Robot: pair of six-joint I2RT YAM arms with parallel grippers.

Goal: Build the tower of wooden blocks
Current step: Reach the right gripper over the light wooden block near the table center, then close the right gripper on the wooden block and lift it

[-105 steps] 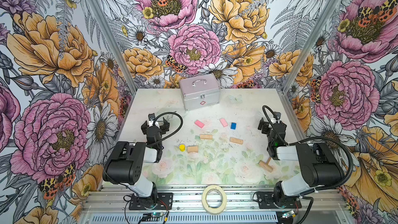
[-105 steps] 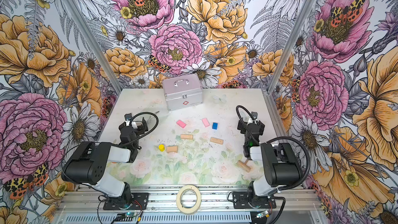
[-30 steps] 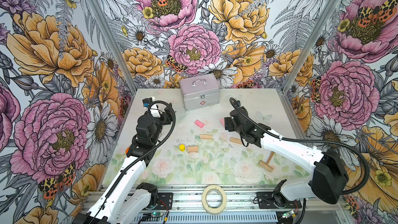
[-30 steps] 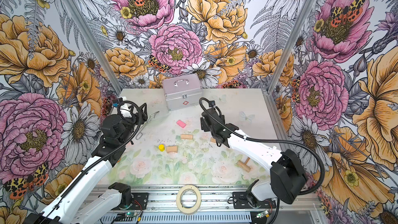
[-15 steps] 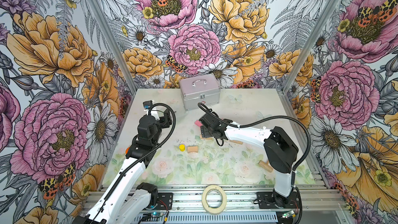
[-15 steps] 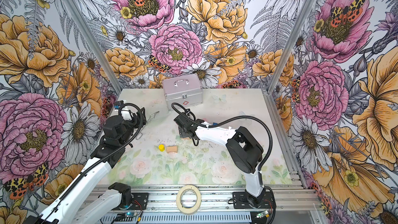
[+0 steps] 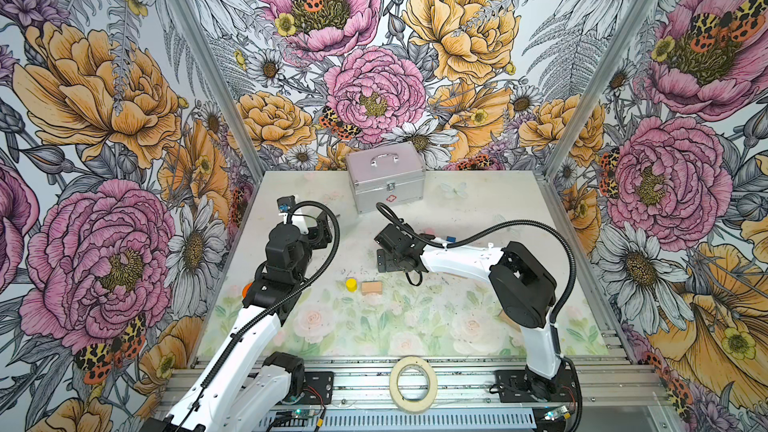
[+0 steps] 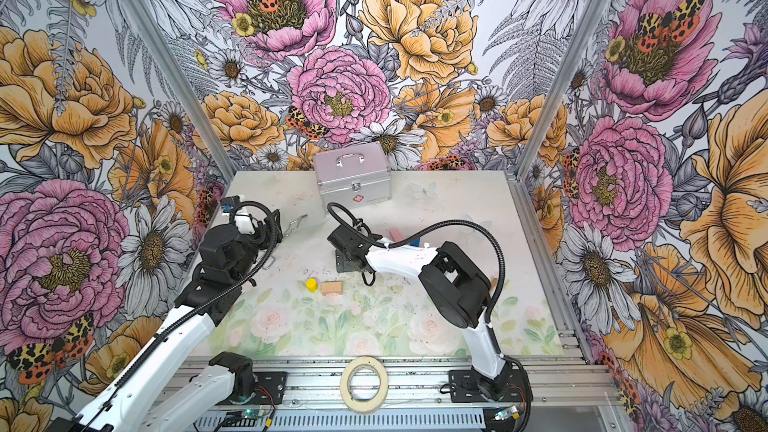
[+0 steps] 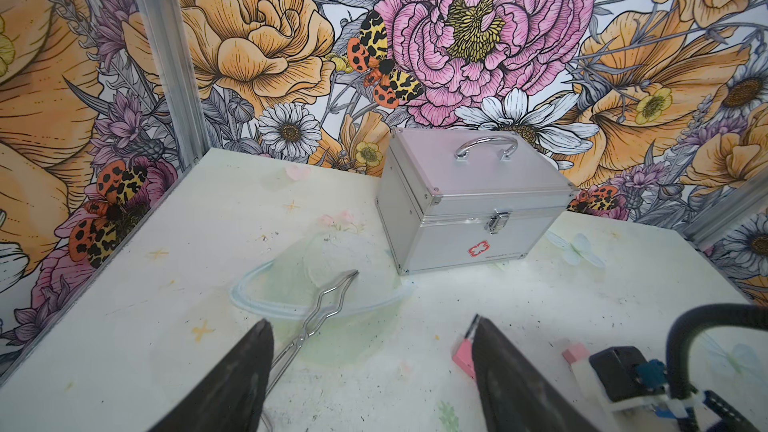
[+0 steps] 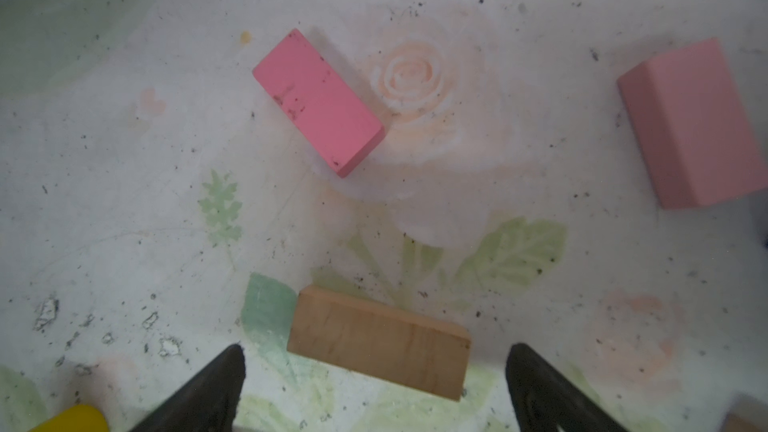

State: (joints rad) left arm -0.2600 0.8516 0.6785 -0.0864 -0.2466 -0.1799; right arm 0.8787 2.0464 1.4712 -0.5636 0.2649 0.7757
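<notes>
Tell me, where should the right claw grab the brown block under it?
Probably its middle, pinched across the two long sides, coming straight down. The tan brick lies flat with those sides free, and that way is narrow. The open right gripper spans its length, so turn the wrist first.

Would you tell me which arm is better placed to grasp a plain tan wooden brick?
Probably right: the right gripper hangs open over the tan wooden brick. The left gripper points toward the silver metal case.

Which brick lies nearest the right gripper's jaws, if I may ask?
The plain tan wood brick, right at the open jaws' gap; the bright pink brick and the paler pink brick lie farther off.
</notes>
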